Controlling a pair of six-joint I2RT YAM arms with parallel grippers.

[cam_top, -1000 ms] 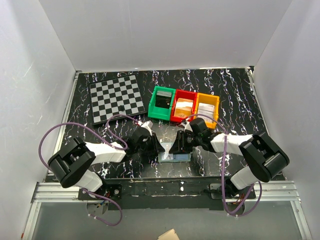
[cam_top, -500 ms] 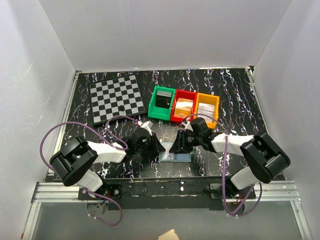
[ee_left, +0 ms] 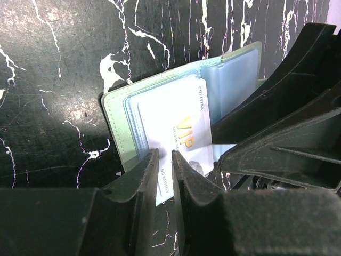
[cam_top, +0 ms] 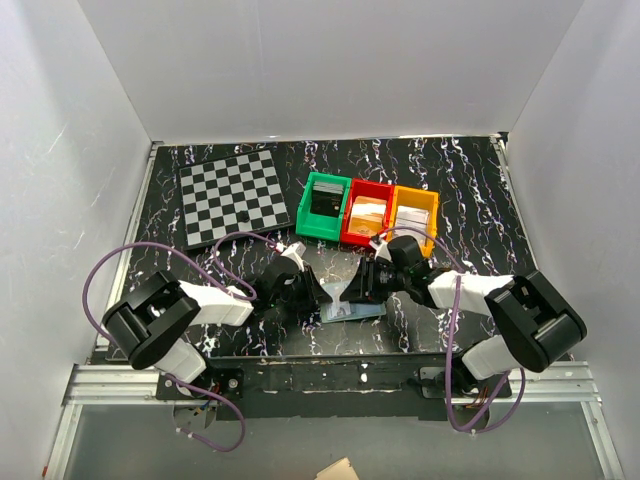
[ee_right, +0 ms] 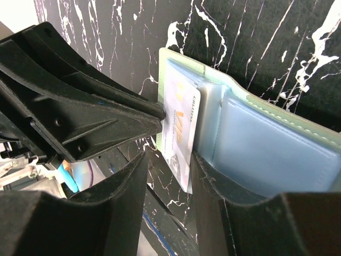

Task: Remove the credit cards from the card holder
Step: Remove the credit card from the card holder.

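The left gripper (ee_left: pixel 165 160) has its jaws pressed nearly together, at the face of the white VIP credit card (ee_left: pixel 176 122), which sticks partway out of the open card holder (ee_left: pixel 114 128) just ahead of its fingertips. The right gripper (ee_right: pixel 169 160) stands spread, one finger on the holder's blue pocket, with the card's corner loose between its jaws.

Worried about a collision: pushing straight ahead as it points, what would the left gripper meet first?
Likely the card holder, just beyond the VIP card at the left gripper's fingertips; the right gripper seems off that line.
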